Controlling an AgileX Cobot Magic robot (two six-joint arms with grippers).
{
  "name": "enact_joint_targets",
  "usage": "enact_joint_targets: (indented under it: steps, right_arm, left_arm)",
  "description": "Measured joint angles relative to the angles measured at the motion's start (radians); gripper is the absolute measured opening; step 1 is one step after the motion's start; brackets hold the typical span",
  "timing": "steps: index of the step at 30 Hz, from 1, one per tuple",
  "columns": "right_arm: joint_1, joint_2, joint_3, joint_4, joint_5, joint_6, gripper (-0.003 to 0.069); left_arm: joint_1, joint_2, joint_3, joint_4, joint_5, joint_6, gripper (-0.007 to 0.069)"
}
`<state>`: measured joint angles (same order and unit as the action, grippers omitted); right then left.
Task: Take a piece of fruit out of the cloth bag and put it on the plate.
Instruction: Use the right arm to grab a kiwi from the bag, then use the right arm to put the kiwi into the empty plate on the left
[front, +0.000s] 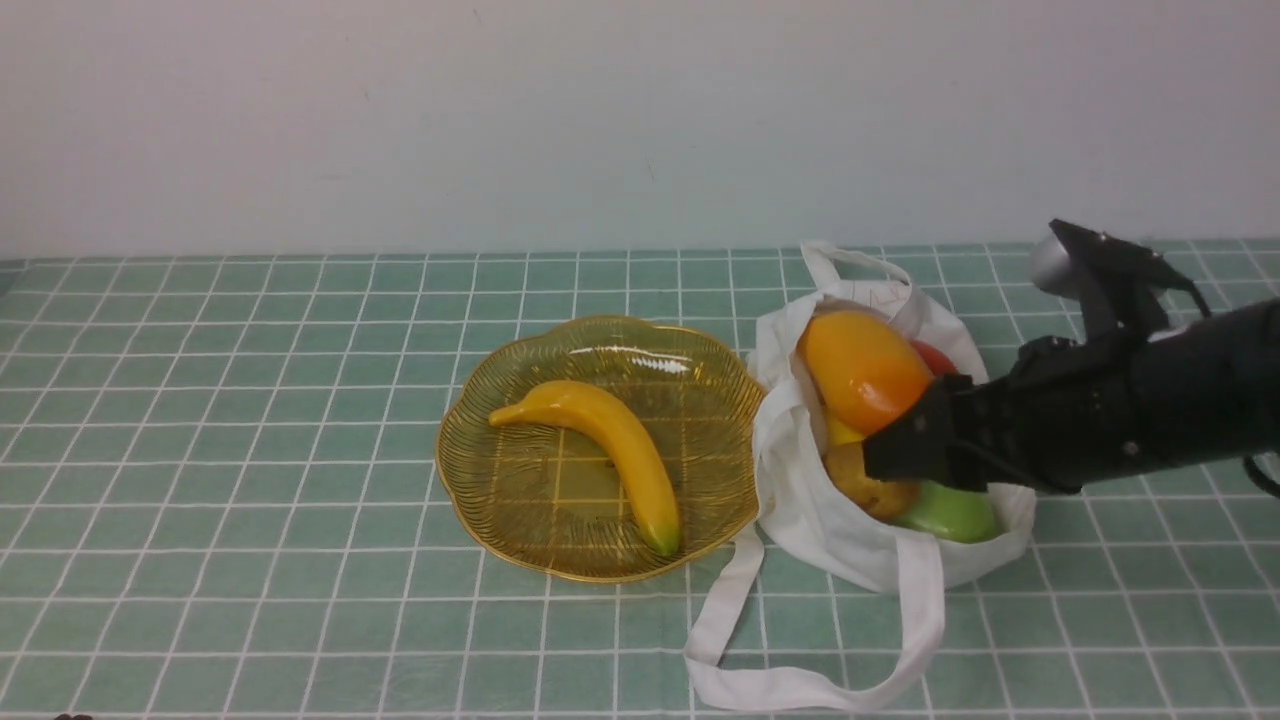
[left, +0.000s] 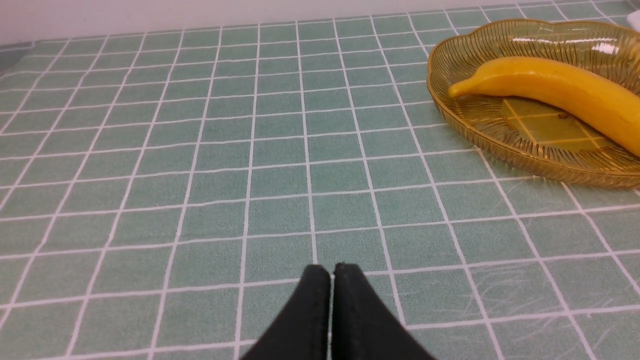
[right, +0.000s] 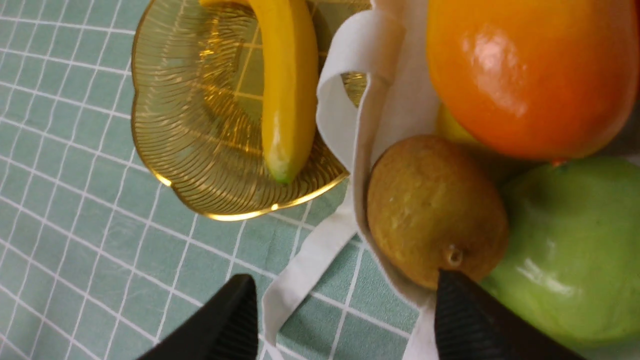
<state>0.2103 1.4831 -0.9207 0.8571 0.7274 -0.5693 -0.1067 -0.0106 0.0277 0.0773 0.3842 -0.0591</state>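
Note:
The white cloth bag (front: 810, 510) lies open on its side to the right of the amber plate (front: 500, 500). At the bag's mouth sits the piece of fruit (front: 870, 490), small, brownish and speckled. My right gripper (front: 900, 445) hovers over the bag's mouth and is open. In the right wrist view its jaws (right: 345, 295) stand wide apart. One fingertip (right: 450, 295) is at the edge of the piece of fruit (right: 435, 210), the other over the tablecloth outside the bag (right: 390, 100). Nothing is held. My left gripper (left: 331, 272) is shut and empty above the cloth, left of the plate (left: 475, 120).
A yellow banana (front: 600, 450) lies across the plate. An orange mango (front: 860, 365), a green fruit (front: 950, 512) and a red one (front: 935, 357) are also in the bag. The bag's long strap (front: 730, 620) trails toward the table's front edge.

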Motion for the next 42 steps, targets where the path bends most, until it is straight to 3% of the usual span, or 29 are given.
enact_joint_targets:
  steps: [5,15,23,28,33,42]
  right_arm:
    - [0.003,0.086,-0.06,-0.077,-0.007,0.078,0.051]
    - [0.004,0.194,-0.084,-0.096,-0.064,0.109,0.0514]
    - [0.005,0.226,-0.095,-0.037,-0.09,0.083,0.0514]
    - [0.005,0.229,-0.096,0.0,-0.09,0.039,0.0489]
    - [0.005,0.237,-0.096,0.001,-0.071,0.029,0.0387]
    - [0.005,0.203,-0.095,-0.047,-0.031,0.015,0.0384]
  left_arm:
    - [0.0,0.0,0.0,0.0,0.0,0.0,-0.0008]
    - [0.0,0.0,0.0,0.0,0.0,0.0,-0.0008]
    - [0.0,0.0,0.0,0.0,0.0,0.0,-0.0008]
    - [0.0,0.0,0.0,0.0,0.0,0.0,-0.0008]
    - [0.0,0.0,0.0,0.0,0.0,0.0,-0.0008]
    - [0.0,0.0,0.0,0.0,0.0,0.0,-0.0008]
